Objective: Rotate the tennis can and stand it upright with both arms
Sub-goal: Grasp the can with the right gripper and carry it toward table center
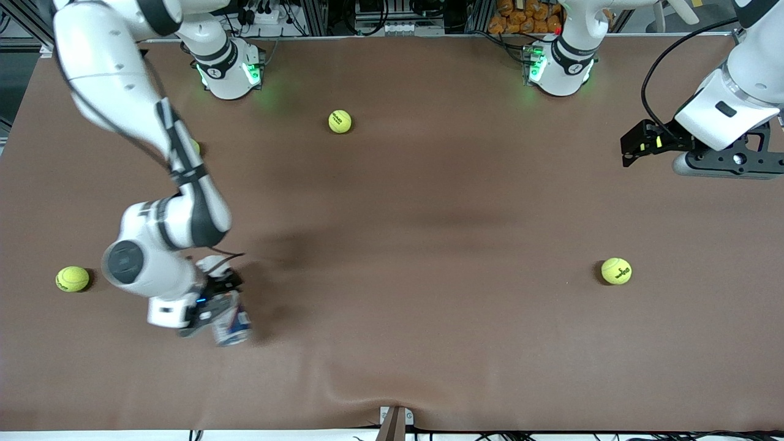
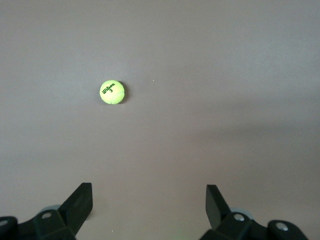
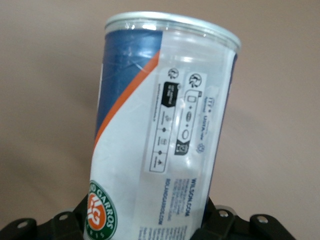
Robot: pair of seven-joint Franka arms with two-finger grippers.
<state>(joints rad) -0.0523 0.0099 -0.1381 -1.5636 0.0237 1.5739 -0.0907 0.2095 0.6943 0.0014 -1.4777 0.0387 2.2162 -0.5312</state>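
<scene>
The tennis can is a clear cylinder with a white and navy label. It sits in my right gripper, low over the table near the front camera, toward the right arm's end. In the right wrist view the can fills the frame. It stands between the black fingers, its silvery rim points away from the gripper, and it shows an orange stripe and a round emblem. My left gripper hangs open and empty over the left arm's end of the table. Its fingers spread wide in the left wrist view.
Yellow-green tennis balls lie on the brown table: one near the bases, one at the right arm's end, one below the left gripper, also seen in the left wrist view. Another ball peeks from under the right arm.
</scene>
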